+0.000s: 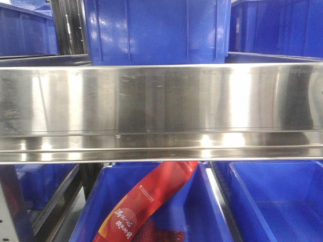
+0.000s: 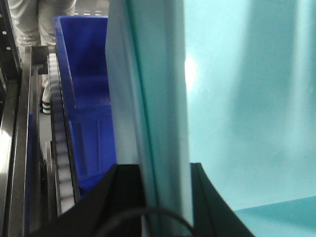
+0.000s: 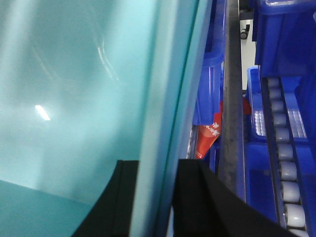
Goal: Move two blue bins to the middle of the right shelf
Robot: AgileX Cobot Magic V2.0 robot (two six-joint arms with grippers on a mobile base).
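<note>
Left gripper (image 2: 165,197) clamped on pale cyan bin (image 2: 247,98) wall; right gripper (image 3: 153,197) clamped on opposite wall. Dark blue bins (image 1: 151,30) at 12 o'clock above steel front rail (image 1: 161,101).

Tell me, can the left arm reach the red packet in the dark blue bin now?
Probably not: the left gripper is shut on the pale blue bin, and the red packet lies below the steel rail.

Worktop: you face a steel rack, its broad brushed-steel front rail (image 1: 161,113) crossing your front view.
Upper level: you see a dark blue bin (image 1: 156,30) standing behind the rail.
Lower level: two dark blue bins sit side by side; the left one (image 1: 151,212) holds a red packet (image 1: 146,201).
Roller track (image 3: 286,173): it runs beside the bins on your right.
</note>
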